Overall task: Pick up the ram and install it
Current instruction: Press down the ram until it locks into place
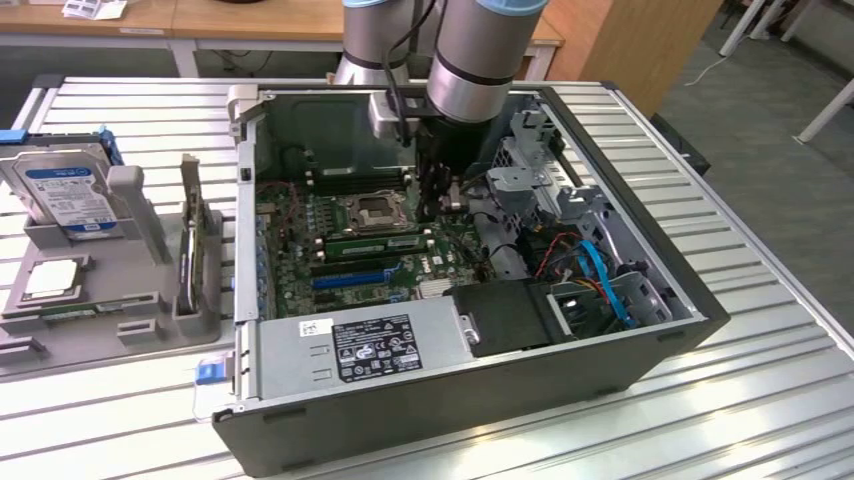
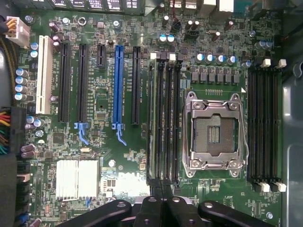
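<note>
The ram (image 2: pixel 158 118) is a thin green stick standing edge-on in one of the long black slots beside the CPU socket (image 2: pixel 215 135). In the exterior view the ram (image 1: pixel 378 243) shows as a green strip just below the socket (image 1: pixel 370 211). My gripper (image 2: pixel 161 201) is shut, with its dark fingertips together right at the near end of the ram. I cannot tell whether they pinch the stick or only rest on it. The arm reaches down into the open computer case (image 1: pixel 641 345), and the gripper (image 1: pixel 441 195) is deep inside, over the motherboard.
A second bank of black memory slots (image 2: pixel 265 123) lies on the other side of the socket. A silver-grey power supply (image 1: pixel 367 345) and drive cage (image 1: pixel 574 310) fill the case's front. A grey holder (image 1: pixel 147 230) with a blue-labelled hard drive (image 1: pixel 60 190) stands at the exterior view's left.
</note>
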